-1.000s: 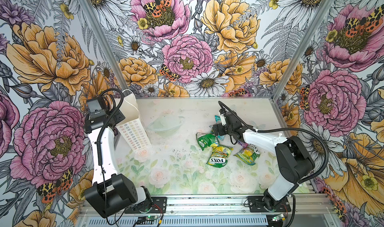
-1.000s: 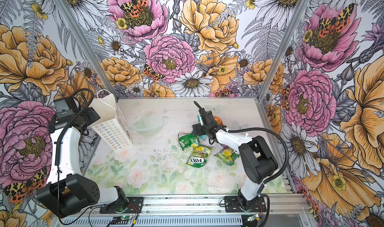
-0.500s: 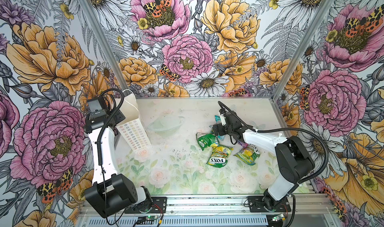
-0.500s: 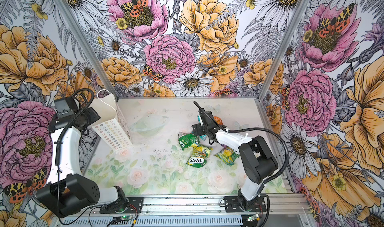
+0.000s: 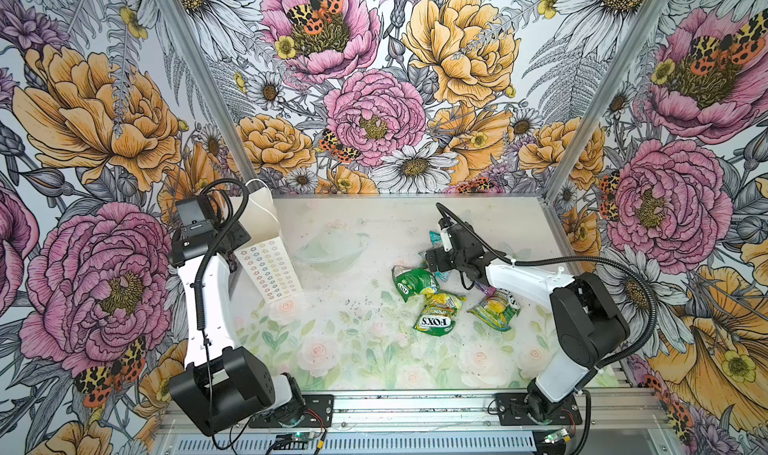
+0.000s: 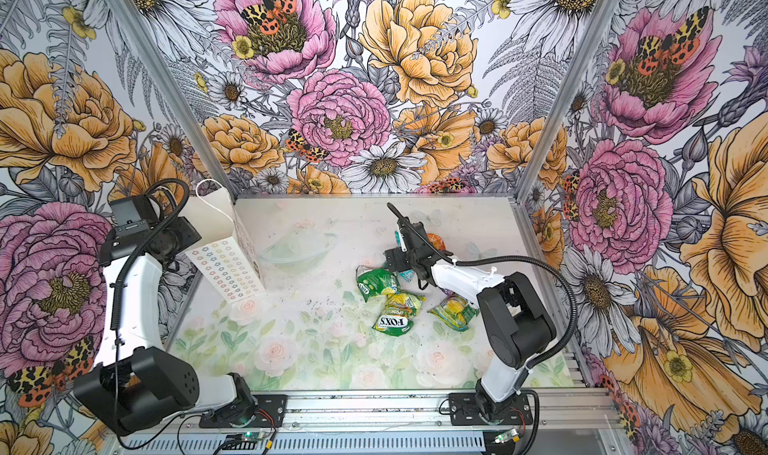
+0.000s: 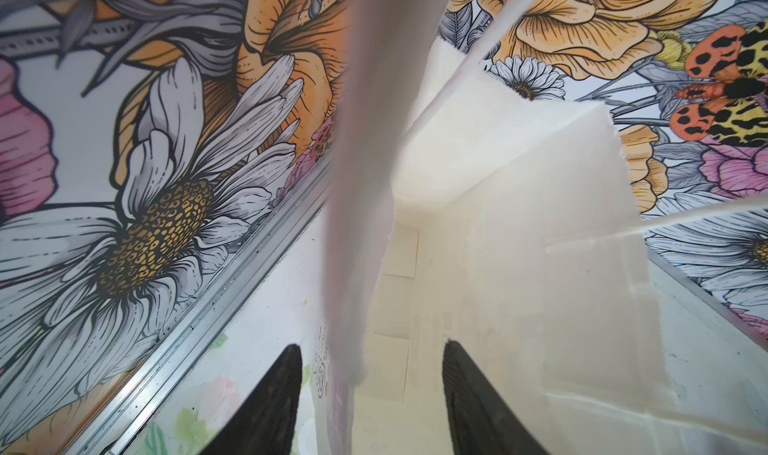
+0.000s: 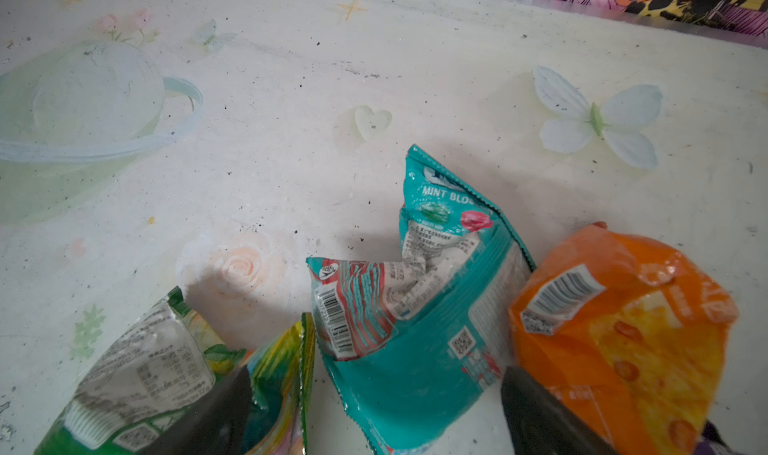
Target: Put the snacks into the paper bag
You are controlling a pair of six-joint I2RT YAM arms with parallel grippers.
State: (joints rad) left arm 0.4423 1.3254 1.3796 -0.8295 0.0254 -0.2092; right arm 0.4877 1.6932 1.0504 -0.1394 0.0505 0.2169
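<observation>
Jaws of the left gripper [image 7: 372, 345] stand partly apart in the left wrist view. The near wall of the paper bag [image 7: 498, 224] passes between the two black fingers [image 7: 274, 399], and I cannot see either pad pressing the paper. A white string handle [image 7: 478, 49] crosses above the bag's open mouth, and the interior shows plain white paper.

Jaws of the right gripper [image 8: 376, 369] stand wide in the right wrist view. They straddle the crumpled teal packet [image 8: 415, 349] without closing on it. One finger lies over the green packet [image 8: 137, 382], and its partner lies over the edge of the orange packet [image 8: 623, 328].

In both top views the paper bag [image 5: 270, 270] [image 6: 224, 270] stands at the left edge of the table [image 5: 353, 349], left of centre in the frame, with its flower-printed side facing the camera. I see the snacks in a loose cluster right of centre, well apart from the bag, all lying on the table. The green packet [image 5: 415, 282] is leftmost. The FOX'S packet [image 5: 436, 320] lies just below it in the frame, touching it. A yellow-green packet [image 5: 494, 309] sits to the right, near the right arm [image 5: 523, 280]. A sliver of a purple packet [image 5: 485, 289] shows beneath that arm.
</observation>
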